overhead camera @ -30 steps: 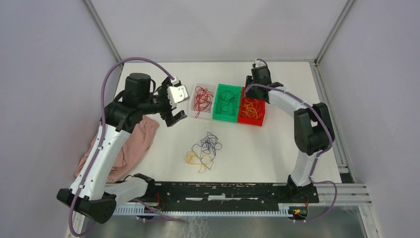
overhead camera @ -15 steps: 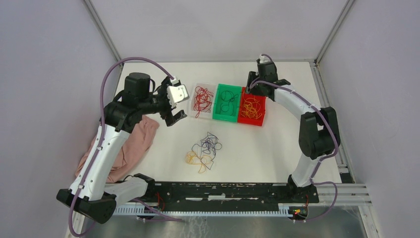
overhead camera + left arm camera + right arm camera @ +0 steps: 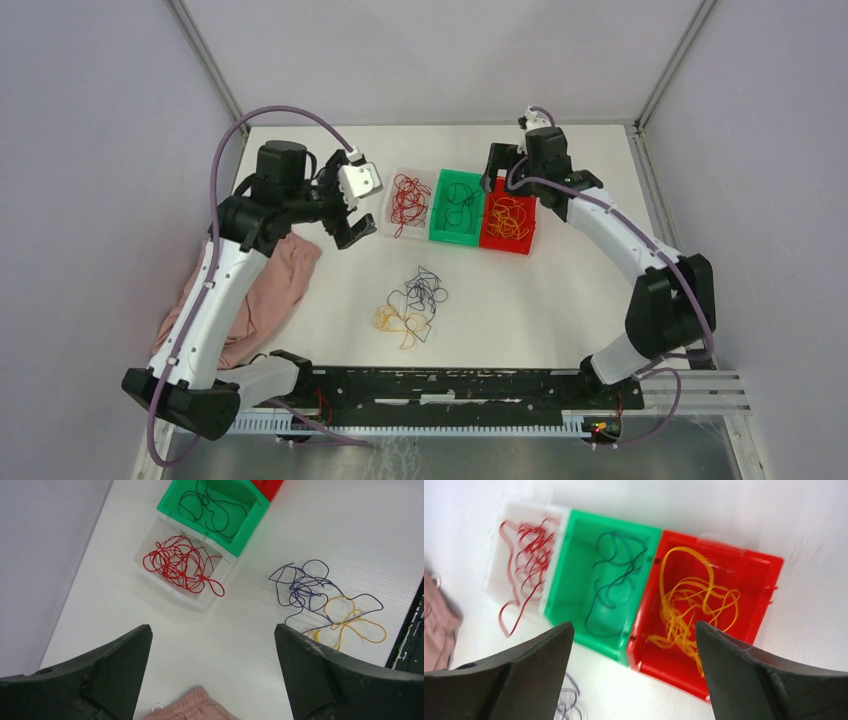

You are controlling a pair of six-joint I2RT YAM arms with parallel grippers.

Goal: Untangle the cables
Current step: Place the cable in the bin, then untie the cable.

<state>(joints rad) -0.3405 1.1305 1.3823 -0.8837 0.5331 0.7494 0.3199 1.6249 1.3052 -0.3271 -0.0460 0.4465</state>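
The right gripper has opened; its fingers now stand wide apart, at the far edge of the red bin. The right elbow has swung outward, toward the near right of the worktop. The left gripper has stayed almost in place.

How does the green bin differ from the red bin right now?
The green bin holds only a few dark wires; the red bin holds a fuller heap of yellow-orange wires. The green bin sits mid-row; the red bin is at the end, nearest the right tool. Both are open-topped and touch side by side.
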